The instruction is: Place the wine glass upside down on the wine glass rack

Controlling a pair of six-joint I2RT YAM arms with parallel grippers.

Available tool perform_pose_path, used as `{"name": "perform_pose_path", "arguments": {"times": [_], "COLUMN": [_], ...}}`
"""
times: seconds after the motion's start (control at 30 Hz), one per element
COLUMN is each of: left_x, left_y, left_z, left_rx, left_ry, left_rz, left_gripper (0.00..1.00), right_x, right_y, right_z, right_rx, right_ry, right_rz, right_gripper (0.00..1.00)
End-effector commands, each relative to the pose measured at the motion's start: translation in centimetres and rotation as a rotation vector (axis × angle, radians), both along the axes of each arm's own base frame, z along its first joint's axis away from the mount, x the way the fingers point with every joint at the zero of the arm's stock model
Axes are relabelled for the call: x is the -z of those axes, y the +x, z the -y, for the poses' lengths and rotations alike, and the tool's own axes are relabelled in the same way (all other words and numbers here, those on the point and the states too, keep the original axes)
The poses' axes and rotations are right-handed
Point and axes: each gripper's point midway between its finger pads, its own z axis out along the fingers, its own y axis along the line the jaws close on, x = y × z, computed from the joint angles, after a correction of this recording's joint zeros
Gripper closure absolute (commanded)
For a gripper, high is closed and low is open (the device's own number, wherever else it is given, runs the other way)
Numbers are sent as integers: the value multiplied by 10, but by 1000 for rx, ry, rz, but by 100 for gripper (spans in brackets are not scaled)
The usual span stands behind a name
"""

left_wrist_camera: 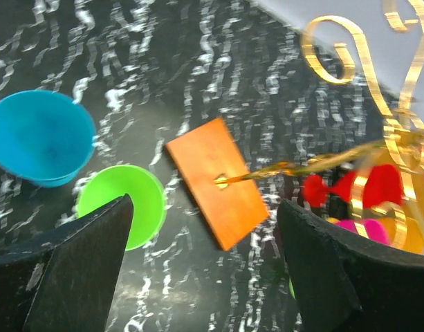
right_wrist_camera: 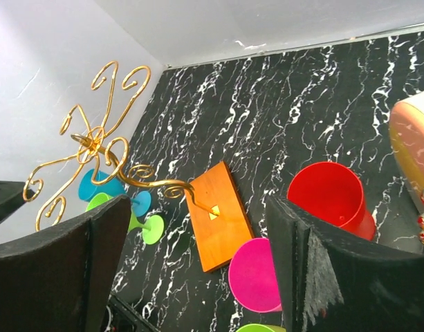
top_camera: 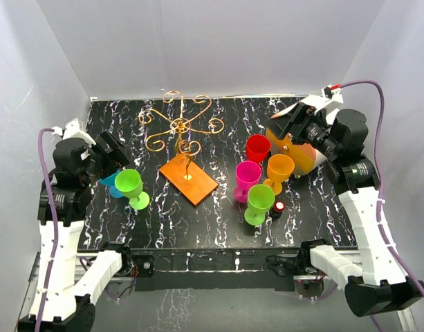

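The left fingers point(left_wrist_camera: 80, 263) and right fingers point(right_wrist_camera: 59, 270) stand spread, holding nothing. The wine glass rack point(top_camera: 178, 126), bare, stands between the two pairs. Approach seems in hand: next, the left fingers should close around the green wine glass point(top_camera: 128, 184) just beside them.

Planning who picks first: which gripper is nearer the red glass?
Right. The right gripper is close beside the red glass; the left gripper is far off, past the wine glass rack.
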Motion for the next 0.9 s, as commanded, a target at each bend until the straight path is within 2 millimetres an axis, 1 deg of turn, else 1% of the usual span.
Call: {"name": "perform_pose_path", "arguments": {"times": [0.0, 0.07, 0.17, 0.27, 0.33, 0.43, 0.53, 0.6, 0.67, 0.7, 0.83, 0.87], "left_x": [48, 66, 83, 85, 91, 100, 105, 106, 110, 116, 133, 136], "left_y": [-6, 0, 15, 32, 39, 48, 52, 56, 61, 62, 64, 64], "left_z": [-30, -34, -40, -46, -53, -63, -75, -74, -72, -74, -78, -77], "left_rx": [-171, -182, -198, -227, -263, -304, -354, -340, -324, -324, -333, -331], "left_ry": [73, 107, 157, 186, 216, 260, 309, 309, 310, 316, 305, 301], "left_rz": [-194, -256, -318, -336, -368, -425, -449, -452, -459, -473, -534, -538], "left_gripper": [22, 30, 34, 36, 36, 37, 37, 38, 39, 41, 56, 56], "right_x": [-18, -12, -5, -3, -2, -2, -4, -4, -3, -2, 2, 2], "right_y": [0, 0, -1, 0, -1, -2, -7, -9, -9, -8, -5, -5], "right_z": [-11, -14, -17, -18, -19, -21, -23, -23, -21, -21, -23, -23], "right_rx": [-89, -109, -130, -135, -140, -150, -174, -177, -174, -174, -192, -192], "right_ry": [-9, -6, 9, 19, 20, 24, 18, 5, -11, -18, -32, -33], "right_rz": [109, 107, 93, 81, 80, 77, 95, 105, 106, 104, 90, 90], "right_gripper": [25, 27, 29, 31, 31, 32, 35, 36, 37, 38, 40, 40]}}
